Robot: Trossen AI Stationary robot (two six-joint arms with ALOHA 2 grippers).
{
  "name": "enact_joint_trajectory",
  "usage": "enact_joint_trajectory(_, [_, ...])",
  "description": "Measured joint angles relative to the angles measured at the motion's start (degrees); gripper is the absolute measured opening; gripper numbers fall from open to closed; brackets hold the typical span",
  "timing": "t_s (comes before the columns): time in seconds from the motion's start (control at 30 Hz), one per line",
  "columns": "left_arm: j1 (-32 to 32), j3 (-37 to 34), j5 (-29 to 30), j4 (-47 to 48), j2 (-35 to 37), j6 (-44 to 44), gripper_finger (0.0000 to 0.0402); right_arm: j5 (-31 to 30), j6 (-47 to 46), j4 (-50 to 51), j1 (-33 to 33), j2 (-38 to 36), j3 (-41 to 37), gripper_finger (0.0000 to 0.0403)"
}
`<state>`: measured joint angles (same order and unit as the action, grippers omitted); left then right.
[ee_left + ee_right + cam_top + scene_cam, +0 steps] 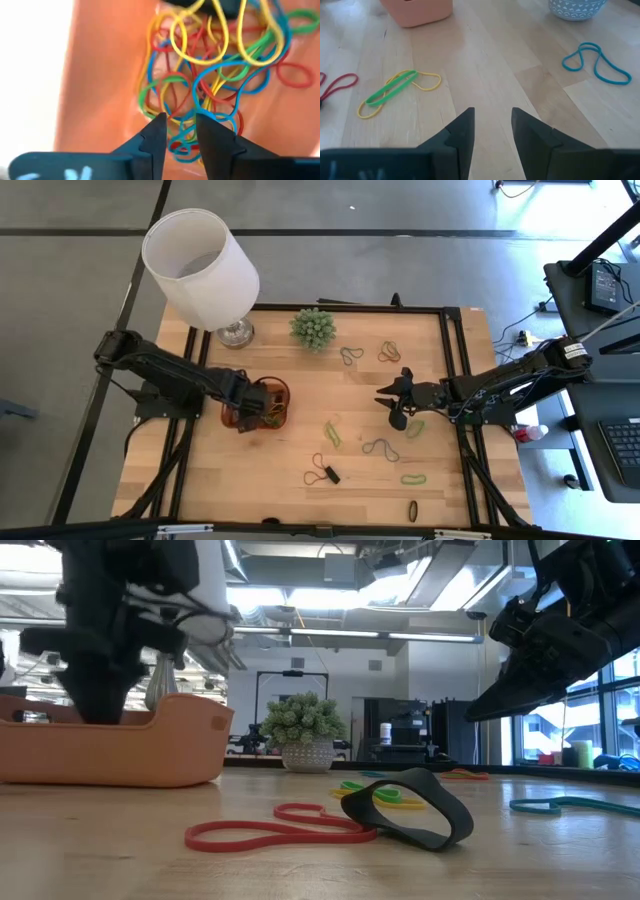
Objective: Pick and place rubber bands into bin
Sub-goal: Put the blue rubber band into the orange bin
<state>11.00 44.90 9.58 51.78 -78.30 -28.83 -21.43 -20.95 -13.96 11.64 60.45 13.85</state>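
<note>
The small shallow orange opaque plastic bin (pixel 283 392) sat just in front of the white lampshade (pixel 200 268), holding a tangled heap of thin yellow, blue, red and green rubber bands (pixel 215 75). More loose loops lay flat on the wood, well apart from that lampshade, my side.

I see a light wooden worktop (pixel 270 470) framed by black rails, standing on a grey floor (pixel 60 300) crossed by dark seams. A white lampshade (pixel 200 268) on a glass base sits at the far left corner, with a spiky green potted plant (pixel 313 328) near the far edge. To the right stands a dark desk (pixel 600 290) with a keyboard (pixel 625 450). From table height, I note ceiling strip lights (pixel 330 633), exposed ducts and bright windows (pixel 590 720).
</note>
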Motion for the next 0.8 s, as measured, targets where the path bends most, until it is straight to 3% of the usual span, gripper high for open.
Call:
enact_joint_trajectory(0.23, [0.4,8.2,5.7,0.3,0.0,0.6,0.0105,0.0,0.0,0.0,0.0,0.0,0.0,0.0133])
enact_joint_trajectory(0.33, [1.2,7.9,11.2,-9.5,0.1,1.3,0.0099,0.0,0.0,0.0,0.0,0.0,0.0,0.0133])
enact_joint_trajectory(0.43, [2.2,5.8,13.3,-20.8,0.1,7.3,0.009,0.0,-1.3,0.0,0.0,0.0,0.0,0.0133])
enact_joint_trajectory(0.63, [2.4,-0.6,10.6,-44.9,0.0,21.0,0.0043,0.0,-3.7,0.0,0.0,0.0,0.0,0.0133])
enact_joint_trajectory(0.8, [1.2,-7.7,9.9,-61.2,0.0,25.0,0.0004,0.0,-6.3,0.0,0.0,0.1,0.0,0.0133])
